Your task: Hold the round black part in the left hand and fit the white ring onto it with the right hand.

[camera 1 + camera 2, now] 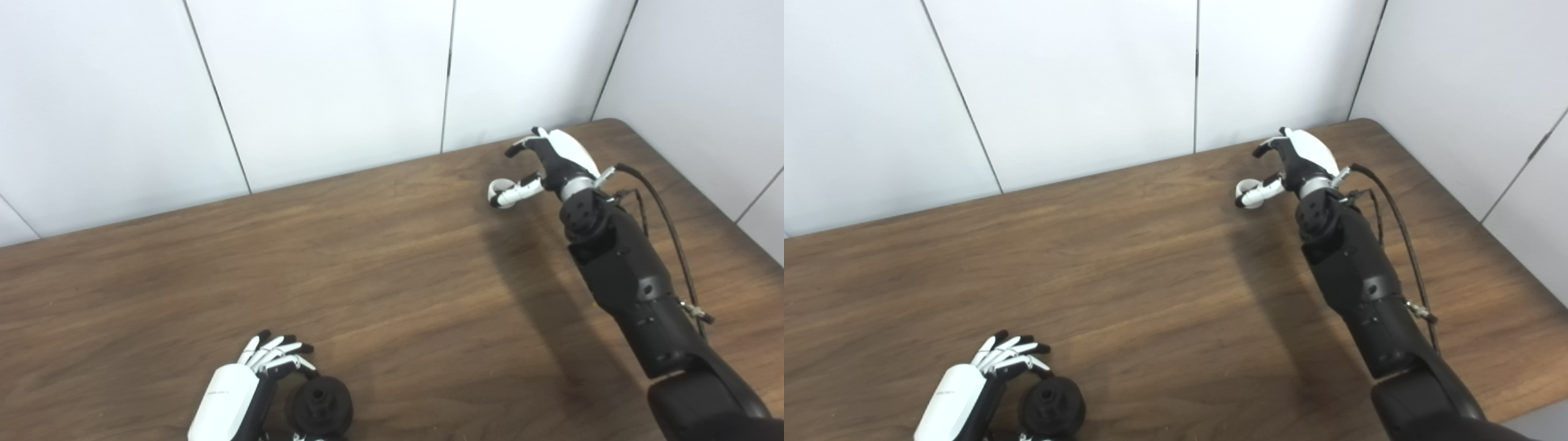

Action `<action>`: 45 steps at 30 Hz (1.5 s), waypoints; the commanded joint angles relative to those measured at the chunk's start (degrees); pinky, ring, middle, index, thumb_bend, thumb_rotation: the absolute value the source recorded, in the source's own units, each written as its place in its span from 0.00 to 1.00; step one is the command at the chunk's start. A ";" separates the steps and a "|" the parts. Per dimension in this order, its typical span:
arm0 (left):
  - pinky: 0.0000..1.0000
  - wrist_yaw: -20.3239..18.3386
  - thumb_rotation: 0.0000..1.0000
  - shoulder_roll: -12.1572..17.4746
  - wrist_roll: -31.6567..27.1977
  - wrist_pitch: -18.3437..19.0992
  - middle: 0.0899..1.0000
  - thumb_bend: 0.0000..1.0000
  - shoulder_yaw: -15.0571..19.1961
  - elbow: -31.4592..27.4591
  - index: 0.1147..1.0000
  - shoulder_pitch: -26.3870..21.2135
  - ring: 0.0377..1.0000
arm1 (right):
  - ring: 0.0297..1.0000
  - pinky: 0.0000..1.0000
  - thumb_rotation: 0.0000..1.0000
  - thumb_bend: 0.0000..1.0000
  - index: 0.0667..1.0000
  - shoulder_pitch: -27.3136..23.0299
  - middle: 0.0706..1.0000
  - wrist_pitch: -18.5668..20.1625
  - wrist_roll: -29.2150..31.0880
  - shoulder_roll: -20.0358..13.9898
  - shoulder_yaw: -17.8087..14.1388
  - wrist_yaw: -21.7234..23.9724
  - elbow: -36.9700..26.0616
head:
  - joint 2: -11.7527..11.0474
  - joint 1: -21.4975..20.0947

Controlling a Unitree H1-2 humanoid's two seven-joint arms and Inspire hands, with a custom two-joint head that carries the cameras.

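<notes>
The round black part point(320, 407) lies low at the table's near edge. My left hand point(245, 386) wraps it from the left, curled fingers point(285, 358) on its far side and the thumb partly hidden under it at the picture's bottom edge. The small white ring point(497, 191) lies on the table at the far right. My right hand point(551, 160) reaches over it with its thumb tip touching the ring. Its fingers point(520, 146) are curled apart from the thumb and are not closed on the ring.
The brown wooden table point(392, 263) ends at a white panelled wall behind and to the right, close to my right hand. A black cable point(664, 226) runs along the right forearm.
</notes>
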 commanded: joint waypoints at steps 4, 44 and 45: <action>0.97 -0.87 0.05 0.82 -0.51 0.21 0.76 0.52 0.56 0.10 0.42 0.71 0.85 | 1.00 1.00 0.20 0.87 0.69 -4.87 0.99 -0.32 -1.67 -0.81 0.01 1.25 0.76 | 0.01 -0.08; 0.98 -1.00 0.05 0.44 -0.67 0.33 0.75 0.52 0.78 0.29 0.42 0.30 0.85 | 1.00 1.00 0.23 0.87 0.64 -6.18 0.96 -0.30 -10.00 -1.00 -1.91 7.55 5.22 | -0.06 -0.30; 0.98 -0.93 0.05 0.46 -0.67 0.23 0.75 0.52 0.78 0.33 0.42 0.32 0.85 | 1.00 1.00 0.24 0.87 0.64 -6.18 0.96 -0.30 -10.14 -0.95 -1.90 7.62 5.22 | -0.06 -0.30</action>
